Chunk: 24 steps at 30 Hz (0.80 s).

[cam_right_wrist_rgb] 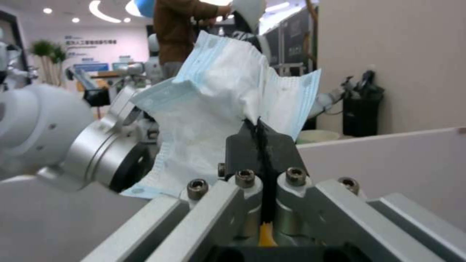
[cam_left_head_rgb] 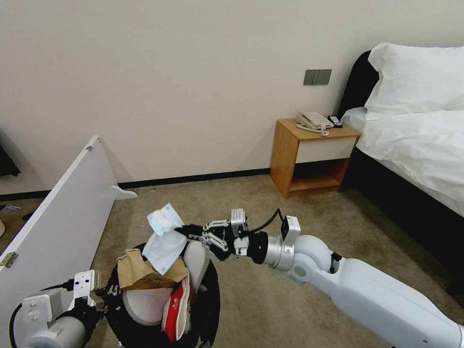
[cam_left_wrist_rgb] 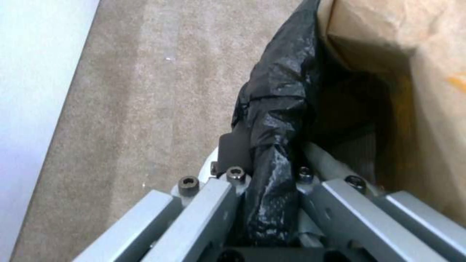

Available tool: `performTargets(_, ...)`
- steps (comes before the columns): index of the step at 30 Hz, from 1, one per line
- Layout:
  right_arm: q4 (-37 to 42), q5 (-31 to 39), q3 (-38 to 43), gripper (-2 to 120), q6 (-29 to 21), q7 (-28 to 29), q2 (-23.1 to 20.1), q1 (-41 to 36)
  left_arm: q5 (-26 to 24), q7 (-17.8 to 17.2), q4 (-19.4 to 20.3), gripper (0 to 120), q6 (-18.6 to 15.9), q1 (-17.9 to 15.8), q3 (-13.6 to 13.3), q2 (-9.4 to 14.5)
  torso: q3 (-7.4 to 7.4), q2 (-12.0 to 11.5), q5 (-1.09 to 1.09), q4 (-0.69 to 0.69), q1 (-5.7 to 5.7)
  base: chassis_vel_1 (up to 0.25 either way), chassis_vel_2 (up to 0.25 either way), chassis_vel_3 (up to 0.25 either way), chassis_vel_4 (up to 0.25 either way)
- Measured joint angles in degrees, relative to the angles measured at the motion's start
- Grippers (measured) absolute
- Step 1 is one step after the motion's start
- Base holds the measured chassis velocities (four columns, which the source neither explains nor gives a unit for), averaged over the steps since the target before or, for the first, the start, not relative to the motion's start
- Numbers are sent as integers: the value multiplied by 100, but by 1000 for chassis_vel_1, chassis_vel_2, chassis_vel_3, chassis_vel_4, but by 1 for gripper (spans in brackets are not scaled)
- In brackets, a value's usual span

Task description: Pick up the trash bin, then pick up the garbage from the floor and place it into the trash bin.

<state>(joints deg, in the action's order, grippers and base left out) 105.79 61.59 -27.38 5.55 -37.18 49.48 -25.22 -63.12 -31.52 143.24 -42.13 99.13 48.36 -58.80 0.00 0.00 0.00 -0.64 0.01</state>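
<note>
No brand or label can be read on any of the litter; the far wall signs in the right wrist view are too blurred to make out. The right arm reaches across from the right, its forearm nearly level, and the right hand (cam_left_head_rgb: 189, 231) is pinched tight on a pale blue mask (cam_left_head_rgb: 163, 238), which hangs just above the trash bin (cam_left_head_rgb: 209, 295). The left hand (cam_left_wrist_rgb: 272, 171) comes in low from the left and is clamped on the bin's rim, black bag (cam_left_wrist_rgb: 279, 94) squeezed between its fingers. Inside the bin lie a brown paper scrap (cam_left_head_rgb: 137, 271), a white slipper (cam_left_head_rgb: 195, 263) and a red-white packet (cam_left_head_rgb: 175, 309). The bin is over beige carpet (cam_left_head_rgb: 270, 299).
</note>
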Motion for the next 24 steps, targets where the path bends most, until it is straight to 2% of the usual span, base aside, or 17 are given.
performTargets(14,-133,-130,-70,0,-27,-540,-97,-202,-44,-9,0,1,0,-3,22,22,0,0,0,0,0,0,0,0,0)
performTargets(24,-235,-270,-225,0,-29,-593,-55,-248,-97,-38,0,1,0,14,13,23,0,0,0,0,0,0,0,0,0)
